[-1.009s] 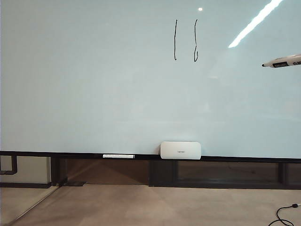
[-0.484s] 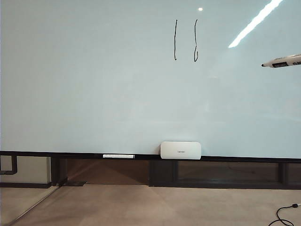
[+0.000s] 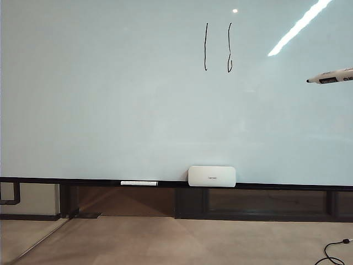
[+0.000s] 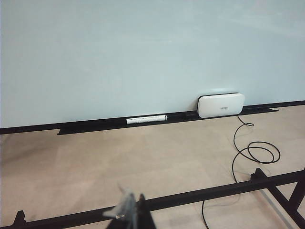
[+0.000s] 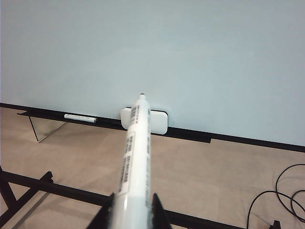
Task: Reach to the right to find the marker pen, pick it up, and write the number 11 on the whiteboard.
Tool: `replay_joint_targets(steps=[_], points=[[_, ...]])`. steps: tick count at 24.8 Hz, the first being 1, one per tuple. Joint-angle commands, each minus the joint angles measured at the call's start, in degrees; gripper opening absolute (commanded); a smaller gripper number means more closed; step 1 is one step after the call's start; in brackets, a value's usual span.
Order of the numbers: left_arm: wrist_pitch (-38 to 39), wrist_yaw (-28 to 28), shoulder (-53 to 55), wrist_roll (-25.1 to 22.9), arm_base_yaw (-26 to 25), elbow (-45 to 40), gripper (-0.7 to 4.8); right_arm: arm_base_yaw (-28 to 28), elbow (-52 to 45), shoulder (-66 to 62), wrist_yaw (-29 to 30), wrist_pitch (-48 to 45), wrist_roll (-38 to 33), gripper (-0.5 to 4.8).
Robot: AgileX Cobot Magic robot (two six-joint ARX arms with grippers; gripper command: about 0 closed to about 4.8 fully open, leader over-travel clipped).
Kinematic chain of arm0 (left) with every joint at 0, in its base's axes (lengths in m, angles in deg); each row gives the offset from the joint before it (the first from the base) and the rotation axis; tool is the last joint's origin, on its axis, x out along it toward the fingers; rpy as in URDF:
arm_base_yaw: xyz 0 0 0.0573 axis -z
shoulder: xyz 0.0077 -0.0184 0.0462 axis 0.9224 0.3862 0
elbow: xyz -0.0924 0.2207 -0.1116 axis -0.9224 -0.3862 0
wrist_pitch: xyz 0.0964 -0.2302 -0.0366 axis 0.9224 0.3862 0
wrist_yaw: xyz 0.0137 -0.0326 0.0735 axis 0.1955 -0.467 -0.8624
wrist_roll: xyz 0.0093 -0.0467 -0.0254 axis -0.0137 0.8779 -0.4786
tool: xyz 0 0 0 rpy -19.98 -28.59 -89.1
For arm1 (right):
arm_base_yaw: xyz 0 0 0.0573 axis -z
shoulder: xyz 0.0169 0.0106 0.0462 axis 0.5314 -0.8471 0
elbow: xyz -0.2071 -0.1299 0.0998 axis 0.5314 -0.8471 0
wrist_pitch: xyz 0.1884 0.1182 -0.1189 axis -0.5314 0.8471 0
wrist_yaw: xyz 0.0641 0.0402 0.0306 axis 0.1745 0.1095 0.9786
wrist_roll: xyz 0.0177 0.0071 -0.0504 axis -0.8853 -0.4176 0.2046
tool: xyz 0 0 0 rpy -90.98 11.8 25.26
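One whiteboard (image 3: 110, 99) fills the exterior view, and on it the number 11 (image 3: 218, 47) stands as two black strokes high up, right of the middle. One marker pen (image 5: 133, 162) sits clamped in the right gripper (image 5: 129, 210), its dark tip clear of the board at the right edge. On the black bottom rail (image 3: 83, 181) lie one white stick (image 3: 139, 183) and one white box (image 3: 212, 176). The left gripper (image 4: 127, 215) hangs low, blurred; its fingers seem nearly together, though I cannot tell for sure.
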Motion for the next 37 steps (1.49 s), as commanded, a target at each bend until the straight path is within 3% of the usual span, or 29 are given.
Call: replay_joint_targets(steps=[1,19,23,30,37], points=[[-0.6,-0.2,0.1,-0.5,0.0,0.2,-0.05,0.0,0.0,0.0,0.0,-0.7,0.2,0.31],[-0.5,-0.2,-0.1,-0.5,0.0,0.2,-0.05,0.0,0.0,0.0,0.0,-0.7,0.2,0.31],[3.1,0.5,-5.8,-0.4,-1.6,0.2,-0.05,1.3,0.0,5.7,0.1,1.3,0.2,0.31],[4.8,-0.1,-17.0,-0.5,-9.1,0.2,-0.05,11.7,0.1,5.6,0.1,-0.6,0.2,0.31],[5.7,0.0,-18.0,-0.5,-14.5,0.2,-0.05,22.9,0.1,5.6,0.0,-0.7,0.2,0.31]])
